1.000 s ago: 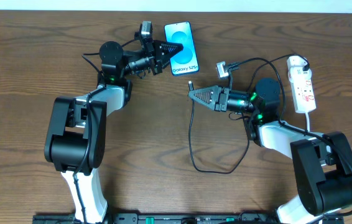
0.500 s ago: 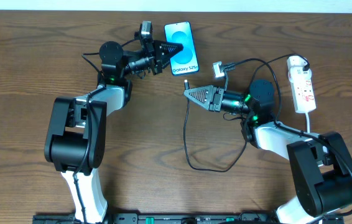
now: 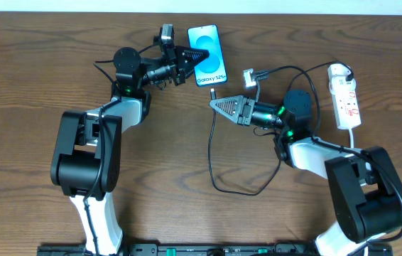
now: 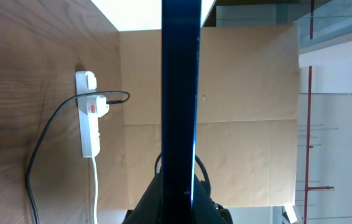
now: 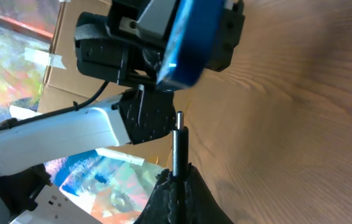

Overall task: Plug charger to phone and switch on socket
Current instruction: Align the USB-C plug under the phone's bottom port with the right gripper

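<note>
The left gripper (image 3: pixel 189 58) is pressed together on the phone (image 3: pixel 207 50), pinching it by its left edge near the far side of the table (image 3: pixel 30 71). From overhead the blue screen faces up, with the pale swirl and the model name readable. In the left wrist view the phone shows edge-on as a dark upright bar rising from between the 2 fingers.

The right gripper (image 3: pixel 214 106) is closed on the charger (image 3: pixel 214 160), gripping it just behind the plug tip (image 3: pixel 215 93). The tip sticks out past the fingertips and points toward the phone's near end. It lies close to the middle of the phone's lower edge but apart from it. In the right wrist view the tip stands straight up out of the closed fingers with the blue phone above it, and a gap shows between them.

Behind the right gripper the charger drops toward the near side of the table, loops round on the wood and comes back up beside the right arm. The socket (image 3: pixel 346 96) lies at the right edge of the table, well apart from the phone, lengthwise front to back. Its white cord (image 3: pixel 354 139) trails toward the right arm. In the left wrist view a black lead runs into a plug on the socket. I cannot tell how its switches are set.
</note>
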{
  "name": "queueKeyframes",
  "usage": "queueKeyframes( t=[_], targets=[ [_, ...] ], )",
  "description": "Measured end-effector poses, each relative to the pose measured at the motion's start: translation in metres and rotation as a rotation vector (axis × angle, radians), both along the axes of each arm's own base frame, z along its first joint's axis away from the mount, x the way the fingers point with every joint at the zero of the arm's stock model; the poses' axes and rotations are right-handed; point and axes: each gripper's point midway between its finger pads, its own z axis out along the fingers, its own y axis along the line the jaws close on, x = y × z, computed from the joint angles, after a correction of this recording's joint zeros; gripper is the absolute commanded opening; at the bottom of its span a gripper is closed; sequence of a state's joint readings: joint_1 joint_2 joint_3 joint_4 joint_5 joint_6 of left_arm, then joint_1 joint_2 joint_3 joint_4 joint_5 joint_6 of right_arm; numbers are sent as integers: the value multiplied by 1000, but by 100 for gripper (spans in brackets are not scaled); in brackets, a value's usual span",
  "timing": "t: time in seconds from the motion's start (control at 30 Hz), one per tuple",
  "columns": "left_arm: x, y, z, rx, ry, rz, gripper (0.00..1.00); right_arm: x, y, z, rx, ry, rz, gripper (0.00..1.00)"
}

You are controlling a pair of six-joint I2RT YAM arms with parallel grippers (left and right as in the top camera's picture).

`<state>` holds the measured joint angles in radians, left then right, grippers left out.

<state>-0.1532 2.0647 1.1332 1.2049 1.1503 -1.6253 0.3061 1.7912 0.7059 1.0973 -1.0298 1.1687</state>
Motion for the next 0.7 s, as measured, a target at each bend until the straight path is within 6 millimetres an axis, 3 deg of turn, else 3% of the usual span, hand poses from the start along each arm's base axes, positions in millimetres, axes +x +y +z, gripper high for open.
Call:
queueKeyframes(
  t=[0.7],
  targets=[
    [-1, 0, 0, 2, -3, -3, 7, 4, 0, 5, 16, -35, -17, 1]
  ],
)
